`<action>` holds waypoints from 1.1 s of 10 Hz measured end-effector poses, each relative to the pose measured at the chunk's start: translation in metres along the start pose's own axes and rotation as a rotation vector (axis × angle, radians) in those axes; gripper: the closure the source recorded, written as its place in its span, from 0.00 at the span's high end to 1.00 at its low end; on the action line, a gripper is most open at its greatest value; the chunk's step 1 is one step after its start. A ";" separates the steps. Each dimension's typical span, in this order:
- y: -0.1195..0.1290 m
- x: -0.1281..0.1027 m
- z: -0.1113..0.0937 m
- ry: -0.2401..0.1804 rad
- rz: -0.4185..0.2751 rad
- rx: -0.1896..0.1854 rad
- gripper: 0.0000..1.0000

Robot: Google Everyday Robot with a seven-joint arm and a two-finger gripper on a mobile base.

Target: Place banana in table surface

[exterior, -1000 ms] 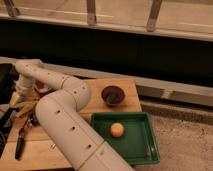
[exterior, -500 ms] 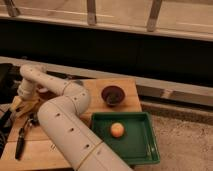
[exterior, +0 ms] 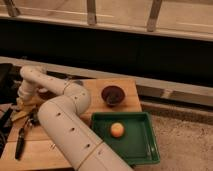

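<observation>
Banana [exterior: 21, 116]: pale yellow, elongated, lying low at the far left of the table surface [exterior: 95, 89], close to the table's left edge. Only part of it shows; the arm's wrist end covers the rest.

Gripper [exterior: 22, 102]: down at the left edge of the table, right over the banana. Whether it touches the fruit cannot be told, and the state of its fingers cannot be told either.

Arm [exterior: 65, 125]: white, perforated casing. Rises thick from the bottom centre of the view, bends at a rounded elbow over the middle of the table, then runs left as a thinner link to a second bend, and drops to the gripper.

Table surface: light brown wooden planks, visible between the arm and the back edge and again at bottom left.

Dark tool [exterior: 22, 137]: long-handled, black, lying on the wood just below the banana, near the front left.

Bowl [exterior: 113, 94]: dark reddish, round, at the back right of the table, well apart from the banana.

Green tray [exterior: 145, 145]: rectangular, front right, just in front of the bowl. Orange fruit [exterior: 117, 129]: round, sitting in the tray toward its left-centre.
</observation>
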 end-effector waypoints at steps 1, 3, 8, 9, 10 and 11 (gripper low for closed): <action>0.000 0.002 -0.001 -0.003 0.001 0.008 0.09; -0.001 0.006 -0.011 -0.014 0.007 0.032 0.00; 0.010 0.018 -0.079 -0.063 0.038 0.126 0.00; 0.013 0.027 -0.097 -0.071 0.056 0.148 0.00; 0.011 0.042 -0.113 -0.077 0.086 0.170 0.00; 0.011 0.053 -0.127 -0.087 0.113 0.183 0.00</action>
